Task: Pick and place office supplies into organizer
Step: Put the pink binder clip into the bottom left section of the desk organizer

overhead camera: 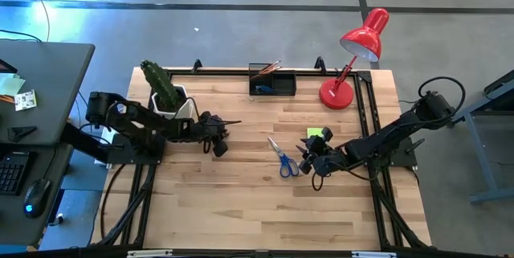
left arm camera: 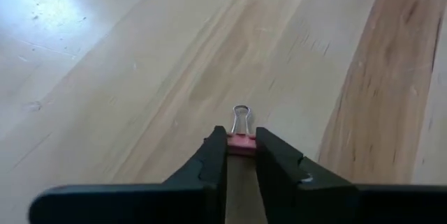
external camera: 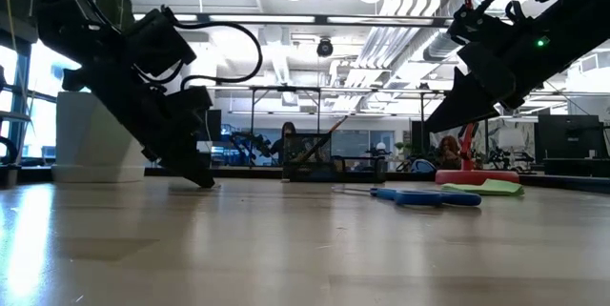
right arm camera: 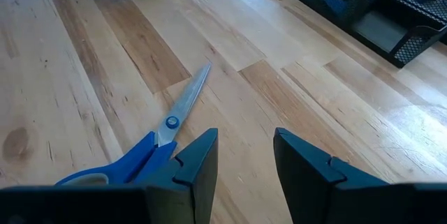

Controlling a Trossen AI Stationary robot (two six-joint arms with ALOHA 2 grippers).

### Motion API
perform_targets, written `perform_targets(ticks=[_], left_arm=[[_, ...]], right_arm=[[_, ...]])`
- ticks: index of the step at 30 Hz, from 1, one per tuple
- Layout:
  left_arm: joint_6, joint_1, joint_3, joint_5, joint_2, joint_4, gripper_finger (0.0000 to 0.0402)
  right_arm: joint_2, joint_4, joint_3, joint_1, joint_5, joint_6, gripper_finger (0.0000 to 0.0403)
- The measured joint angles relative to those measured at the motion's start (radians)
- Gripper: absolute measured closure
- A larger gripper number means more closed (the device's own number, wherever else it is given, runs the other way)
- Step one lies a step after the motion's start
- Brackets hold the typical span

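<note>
While my left gripper (left arm camera: 241, 155) reaches low from the worktop's left edge, fingers pinched on a pink binder clip (left arm camera: 239, 137) lying on the wood, my right gripper (right arm camera: 246, 155) hovers spread beside the scissors (right arm camera: 143, 140). Organizer (overhead camera: 272, 82) sits at the far edge.

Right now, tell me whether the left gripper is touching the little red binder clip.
Touching. In the left wrist view the left gripper has both fingers pressed against the sides of the red binder clip, no gap showing, its wire loop poking out ahead.
</note>
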Motion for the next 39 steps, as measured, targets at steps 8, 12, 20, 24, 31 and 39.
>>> perform_targets(ticks=[8,12,20,24,31,39], left_arm=[[-0.001,0.001,0.009,0.034,-0.013,0.040,0.0313],[-0.001,-0.001,0.063,0.092,-0.029,0.047,0.0301],[0.061,0.000,0.227,0.104,-0.031,-0.076,0.0329],[0.098,-0.001,0.294,0.099,-0.032,-0.252,0.0348],[-0.048,0.000,0.304,0.002,-0.032,-0.474,0.0336],[-0.125,-0.071,0.295,-0.048,-0.033,-0.467,0.0270]], right_arm=[[0.000,0.000,0.000,0.000,0.000,-0.007,0.0270],[0.000,0.000,0.000,0.000,0.000,-0.007,0.0270],[0.000,0.000,0.000,0.000,0.000,-0.007,0.0270],[0.000,0.000,0.000,0.000,-0.001,-0.007,0.0270],[0.000,0.000,0.000,0.000,-0.016,-0.006,0.0270],[0.000,0.030,0.000,0.000,-0.015,-0.006,0.0270]])
